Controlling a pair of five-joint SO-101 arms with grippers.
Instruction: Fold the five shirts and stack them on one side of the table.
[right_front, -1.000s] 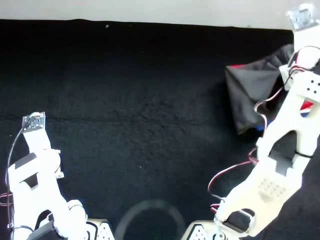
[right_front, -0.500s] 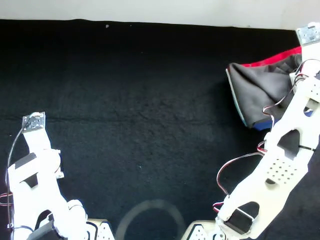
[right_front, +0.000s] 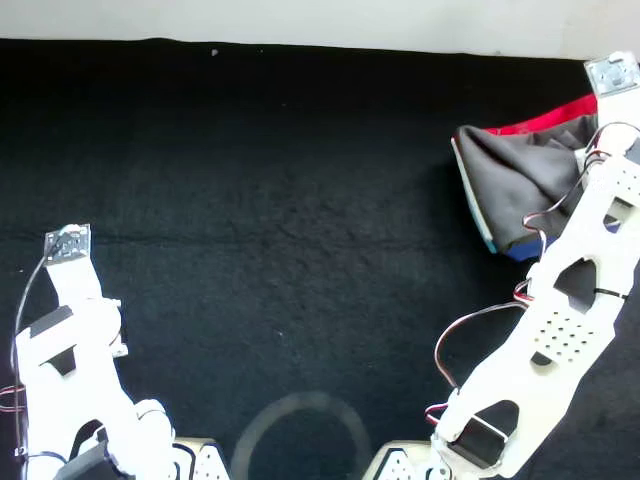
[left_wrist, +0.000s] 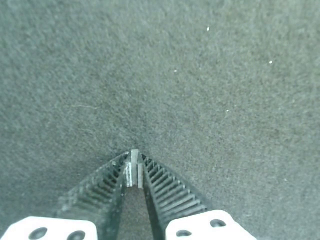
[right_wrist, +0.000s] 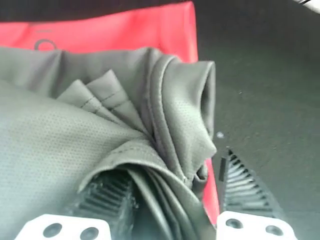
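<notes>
A grey shirt (right_front: 520, 180) lies bunched on top of a red shirt (right_front: 560, 112) at the table's far right, and a blue edge (right_front: 518, 250) peeks out below them. In the right wrist view the grey shirt (right_wrist: 75, 135) rests in thick folds over the red shirt (right_wrist: 115, 32). My right gripper (right_wrist: 177, 167) is open, with a roll of grey fabric lying between its spread jaws. Down at the near left, my left gripper (left_wrist: 134, 167) is shut with nothing in it, its tip just above the black cloth.
The black table cover (right_front: 280, 200) spreads wide and bare between the arms. The left arm (right_front: 70, 340) stands at the near left corner, and the right arm (right_front: 560, 330) crosses the right edge. A pale wall strip (right_front: 300, 20) borders the far side.
The right arm swung toward the far right edge. The grey shirt dropped from a dark raised bundle to a flatter pile, uncovering the red shirt. The left arm kept still.
</notes>
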